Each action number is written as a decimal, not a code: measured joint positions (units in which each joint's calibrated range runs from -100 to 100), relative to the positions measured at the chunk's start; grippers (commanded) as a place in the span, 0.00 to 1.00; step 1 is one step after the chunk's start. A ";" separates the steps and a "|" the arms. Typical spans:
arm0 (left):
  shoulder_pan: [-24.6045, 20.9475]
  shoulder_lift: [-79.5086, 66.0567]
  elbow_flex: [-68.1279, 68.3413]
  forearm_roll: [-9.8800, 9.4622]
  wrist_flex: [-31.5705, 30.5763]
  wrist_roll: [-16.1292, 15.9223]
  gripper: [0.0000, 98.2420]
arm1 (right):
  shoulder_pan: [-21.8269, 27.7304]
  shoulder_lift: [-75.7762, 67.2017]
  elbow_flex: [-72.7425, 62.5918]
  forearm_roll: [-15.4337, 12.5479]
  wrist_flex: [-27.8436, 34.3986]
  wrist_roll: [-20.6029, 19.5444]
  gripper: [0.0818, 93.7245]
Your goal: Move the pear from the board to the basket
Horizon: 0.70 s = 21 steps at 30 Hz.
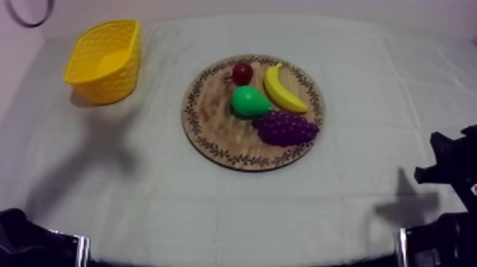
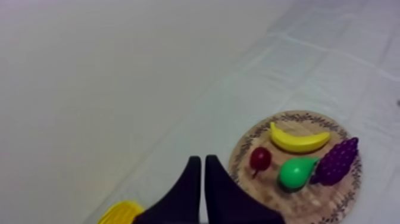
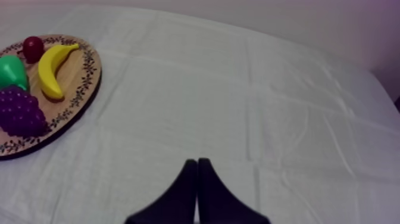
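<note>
From above, the left arm (image 1: 32,245) was raised high and the right arm (image 1: 447,202) sat at its own side of the table, both well short of the wooden board (image 1: 213,131) lying between them and farther out. The pear (image 1: 250,101) lay near the board's middle, touching or almost touching the grapes (image 1: 286,128), with the banana (image 1: 283,88) just beyond it on the right arm's side and the small red fruit (image 1: 242,72) behind it. The pear's long axis ran across the table, fat end toward the left arm and narrow end toward the right. The yellow basket (image 1: 104,60) stood far out on the left arm's side, apart from the board, with nothing in it. From the left wrist, the left gripper (image 2: 200,158) had its fingers pressed together as a wedge on nothing. The pear lay ahead of the tips and off to the side away from the basket, whose corner showed beside the fingers. From the right wrist, the right gripper (image 3: 196,161) was likewise closed and empty, with the board well ahead and off to its side. The left arm looked better placed, since the basket stood on its side.
</note>
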 measured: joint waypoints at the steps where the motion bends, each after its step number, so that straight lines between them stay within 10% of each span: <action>1: 0.87 2.28 -1.49 -0.10 0.00 0.02 0.00 | 0.00 0.00 0.00 0.00 0.00 0.00 0.00; 21: 7.34 30.35 -0.69 -1.04 -6.50 0.42 0.00 | 0.00 0.00 0.00 0.00 0.00 0.00 0.00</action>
